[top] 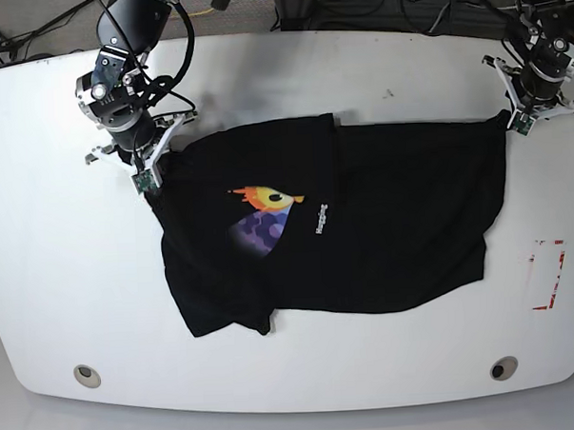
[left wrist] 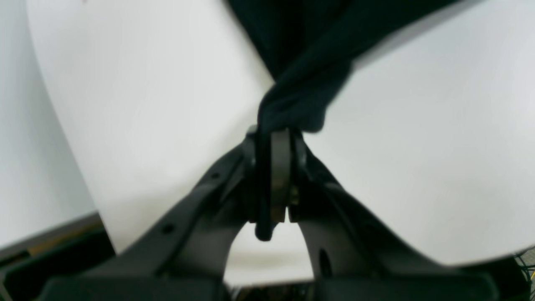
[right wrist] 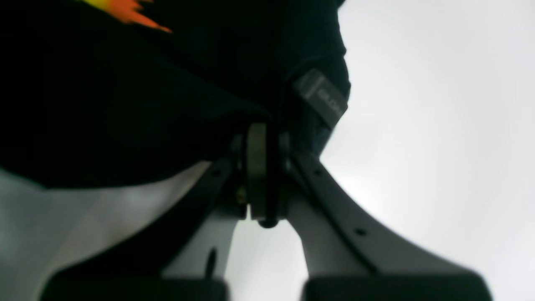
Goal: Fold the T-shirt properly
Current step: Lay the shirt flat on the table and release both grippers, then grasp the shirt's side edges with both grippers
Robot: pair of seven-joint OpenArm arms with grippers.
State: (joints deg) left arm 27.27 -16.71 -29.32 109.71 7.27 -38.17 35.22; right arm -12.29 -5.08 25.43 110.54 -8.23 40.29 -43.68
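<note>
- T-shirt [top: 383, 220] held up over white table [top: 61, 282], print up;
- left gripper [left wrist: 271, 138] pinching a bunched corner;
- right gripper [right wrist: 267, 142] clamped on fabric by the label [right wrist: 322, 98].

Your two arms are dark, chunky joint housings with black cables looping off them, sitting at the far corners of the white table [top: 281, 72]. The right gripper [top: 144, 164] and left gripper [top: 521, 119] both have pale light-grey finger brackets. Up close, the fingers [left wrist: 200, 196] are dark curved plastic with small screw holes, ending in greyish pads [right wrist: 256, 167].
</note>
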